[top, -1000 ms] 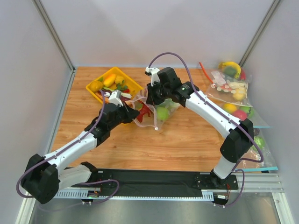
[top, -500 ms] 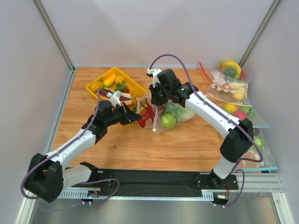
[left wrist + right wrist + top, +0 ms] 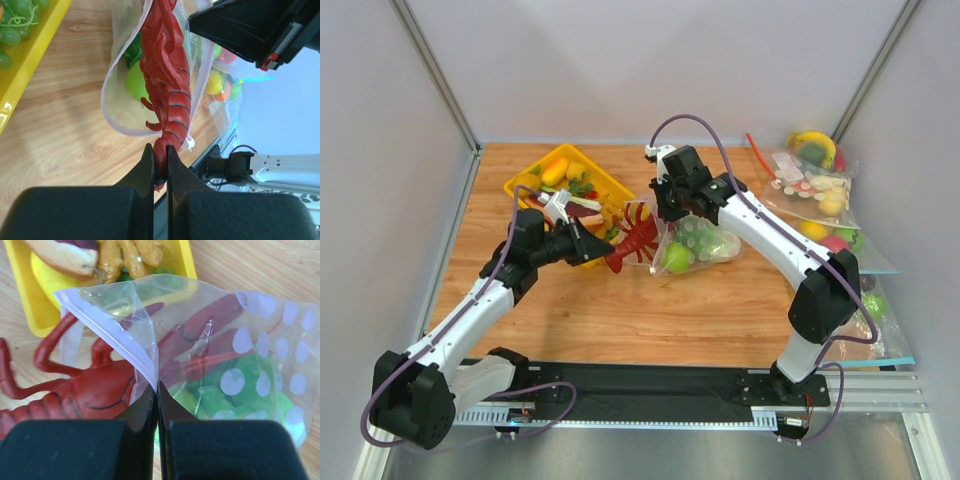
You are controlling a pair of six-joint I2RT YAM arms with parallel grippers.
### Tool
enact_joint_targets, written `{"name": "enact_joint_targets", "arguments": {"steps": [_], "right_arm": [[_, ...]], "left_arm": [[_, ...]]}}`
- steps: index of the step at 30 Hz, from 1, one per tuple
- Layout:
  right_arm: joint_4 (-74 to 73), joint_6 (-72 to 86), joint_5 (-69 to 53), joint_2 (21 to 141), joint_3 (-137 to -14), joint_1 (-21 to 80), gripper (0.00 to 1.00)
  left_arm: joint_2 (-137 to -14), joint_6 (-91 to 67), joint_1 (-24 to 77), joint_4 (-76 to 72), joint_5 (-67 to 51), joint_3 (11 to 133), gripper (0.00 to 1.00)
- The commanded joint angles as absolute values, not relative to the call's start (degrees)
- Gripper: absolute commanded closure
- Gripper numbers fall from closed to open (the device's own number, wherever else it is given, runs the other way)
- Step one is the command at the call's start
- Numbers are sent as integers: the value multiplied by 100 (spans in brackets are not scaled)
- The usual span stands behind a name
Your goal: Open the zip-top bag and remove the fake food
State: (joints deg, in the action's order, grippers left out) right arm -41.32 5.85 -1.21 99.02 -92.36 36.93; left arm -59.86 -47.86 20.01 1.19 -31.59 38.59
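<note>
Lobster half out of zip-top bag mouth, right of tray; round fruit, seemingly lettuce, inside bag.

No word, number, brand or sign can be read in any of the views. The zip-top bag shows only plain white round spots in the right wrist view, with no lettering among them. To the right of that bag in the top view, the heap of clear bags shows a pale pinkish patch that may be printed, but it is too small to read.
</note>
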Motion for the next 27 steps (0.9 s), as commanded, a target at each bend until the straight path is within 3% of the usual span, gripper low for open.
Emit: {"name": "enact_joint_targets", "arguments": {"steps": [1, 8, 21, 27], "right_arm": [[-4175, 448, 211, 9782, -9158, 3586, 100], [-4192, 448, 255, 9773, -9114, 3323, 100], [-4078, 545, -164, 9782, -8877, 2559, 100], [-4008, 563, -264, 9747, -8789, 2259, 100]], "left_arm": [[-5888, -4448, 1934, 272, -3550, 4219, 100], [-5801, -3868, 1855, 1019, -3533, 4394, 100], [-5748, -3771, 1591, 686, -4552, 4553, 100], [-5748, -3350, 1503, 1203, -4764, 4833, 100]]}}
